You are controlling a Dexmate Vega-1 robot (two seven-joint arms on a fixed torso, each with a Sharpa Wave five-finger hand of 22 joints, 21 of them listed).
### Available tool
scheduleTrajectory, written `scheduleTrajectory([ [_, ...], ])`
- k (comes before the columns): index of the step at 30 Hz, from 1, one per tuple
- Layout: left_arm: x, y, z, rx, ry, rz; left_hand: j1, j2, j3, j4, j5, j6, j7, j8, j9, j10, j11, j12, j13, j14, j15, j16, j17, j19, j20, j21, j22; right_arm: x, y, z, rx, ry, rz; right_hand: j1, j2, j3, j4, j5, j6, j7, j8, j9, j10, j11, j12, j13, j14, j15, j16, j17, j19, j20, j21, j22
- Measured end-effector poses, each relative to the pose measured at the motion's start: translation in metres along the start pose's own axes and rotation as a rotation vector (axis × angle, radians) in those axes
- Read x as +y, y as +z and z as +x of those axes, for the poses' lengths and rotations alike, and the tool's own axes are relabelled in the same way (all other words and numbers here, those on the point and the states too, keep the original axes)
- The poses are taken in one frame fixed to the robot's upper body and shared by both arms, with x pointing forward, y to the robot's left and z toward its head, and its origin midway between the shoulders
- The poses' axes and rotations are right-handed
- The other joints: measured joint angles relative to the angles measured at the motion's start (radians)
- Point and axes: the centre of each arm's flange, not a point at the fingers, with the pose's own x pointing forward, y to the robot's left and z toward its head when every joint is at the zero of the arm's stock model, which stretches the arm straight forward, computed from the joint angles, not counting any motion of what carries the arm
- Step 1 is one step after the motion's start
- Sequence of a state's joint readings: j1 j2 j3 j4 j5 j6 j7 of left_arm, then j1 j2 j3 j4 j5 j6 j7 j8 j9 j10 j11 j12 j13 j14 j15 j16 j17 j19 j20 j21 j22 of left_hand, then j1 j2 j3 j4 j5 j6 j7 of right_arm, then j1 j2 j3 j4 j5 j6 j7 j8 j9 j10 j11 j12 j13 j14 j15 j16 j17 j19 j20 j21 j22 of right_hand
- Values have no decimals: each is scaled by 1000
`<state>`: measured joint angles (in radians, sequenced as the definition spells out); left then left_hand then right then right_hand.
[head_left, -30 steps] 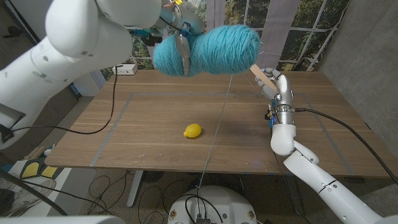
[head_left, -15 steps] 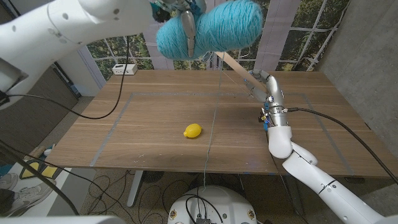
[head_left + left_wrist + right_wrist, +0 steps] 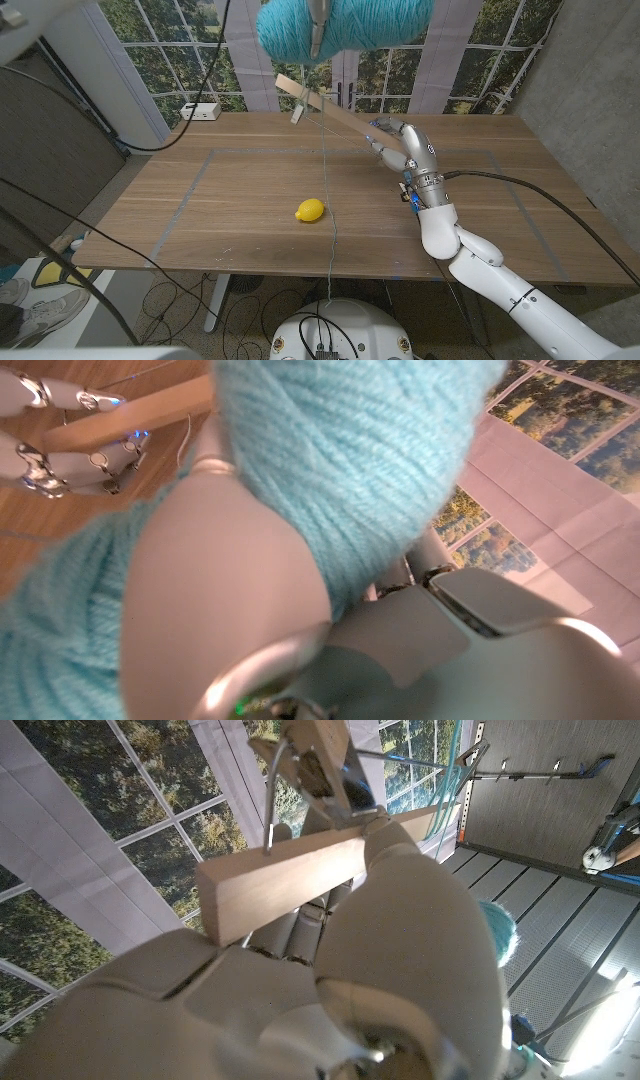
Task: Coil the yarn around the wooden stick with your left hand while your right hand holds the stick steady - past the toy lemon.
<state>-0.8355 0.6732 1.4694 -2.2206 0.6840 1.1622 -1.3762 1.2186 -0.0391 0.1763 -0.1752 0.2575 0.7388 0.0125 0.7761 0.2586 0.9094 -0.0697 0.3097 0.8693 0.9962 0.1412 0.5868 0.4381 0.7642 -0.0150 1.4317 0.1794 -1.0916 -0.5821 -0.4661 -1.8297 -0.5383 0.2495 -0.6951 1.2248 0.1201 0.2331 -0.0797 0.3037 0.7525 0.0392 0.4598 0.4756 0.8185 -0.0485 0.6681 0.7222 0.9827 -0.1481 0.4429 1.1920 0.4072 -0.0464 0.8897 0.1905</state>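
Note:
A teal yarn ball [image 3: 345, 25] hangs high above the table's back, held by my left hand [image 3: 318, 22]; in the left wrist view the hand [image 3: 220, 610] presses into the yarn [image 3: 340, 460]. A thin strand [image 3: 328, 180] drops from it, past the toy lemon [image 3: 310, 210], over the front edge. My right hand [image 3: 408, 152] grips the wooden stick [image 3: 335, 112], which slants up and to the left over the table. A clip [image 3: 297, 112] hangs at the stick's far end. The right wrist view shows the stick [image 3: 300, 880] in my right hand [image 3: 400, 950].
A white power box [image 3: 202, 111] sits at the table's [image 3: 230, 230] back left corner, and a black cable [image 3: 182, 170] hangs from my left arm. Faint tape lines mark a rectangle on the wood. Windows stand behind the table.
My left arm has risen out of the picture's left, carrying the yarn ball higher. My right hand has shifted left and swung the stick's far end over to the left.

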Motion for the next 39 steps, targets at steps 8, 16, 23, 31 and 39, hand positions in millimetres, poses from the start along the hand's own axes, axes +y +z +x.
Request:
scheduleTrajectory([
  [8,15,-2,9,86,-26,22,0,0,0,0,0,0,0,-3,4,0,0,0,4,0,0,-3,3,0,0,2,-1,10,2,-1,-23,42,-28,0,0,0,0,0,0,0,-4,0,0,0,0,3,0,0,0,3,0,0,0,0],
  [16,21,-17,13,181,54,0,0,0,0,0,0,4,0,-6,4,0,0,-7,7,0,0,-2,7,0,0,5,-1,14,5,-2,-51,66,-25,0,0,0,0,0,0,0,-5,0,0,0,-3,3,0,0,-8,5,0,0,9,0],
  [23,23,-43,10,251,204,-37,0,0,0,0,0,5,-1,-5,4,0,0,-8,5,0,0,-2,7,0,0,5,0,16,11,-4,-84,91,-10,0,0,0,0,0,0,0,-9,-1,0,0,-4,3,0,0,-8,5,-4,4,13,0],
  [31,17,-63,15,269,260,-78,0,0,0,0,0,5,-1,-5,3,0,0,-9,5,0,0,-2,7,0,0,5,0,16,22,-3,-128,140,98,0,0,0,0,-2,0,0,-11,5,0,0,-4,8,0,0,-8,5,-4,4,17,0],
  [39,0,-78,32,242,244,-126,0,0,0,0,0,5,-1,-5,4,2,2,-15,5,0,0,-3,7,0,0,4,0,13,35,0,-180,208,276,0,0,0,0,-3,0,0,-8,5,5,-5,-8,8,0,0,-8,5,-11,4,20,0],
])
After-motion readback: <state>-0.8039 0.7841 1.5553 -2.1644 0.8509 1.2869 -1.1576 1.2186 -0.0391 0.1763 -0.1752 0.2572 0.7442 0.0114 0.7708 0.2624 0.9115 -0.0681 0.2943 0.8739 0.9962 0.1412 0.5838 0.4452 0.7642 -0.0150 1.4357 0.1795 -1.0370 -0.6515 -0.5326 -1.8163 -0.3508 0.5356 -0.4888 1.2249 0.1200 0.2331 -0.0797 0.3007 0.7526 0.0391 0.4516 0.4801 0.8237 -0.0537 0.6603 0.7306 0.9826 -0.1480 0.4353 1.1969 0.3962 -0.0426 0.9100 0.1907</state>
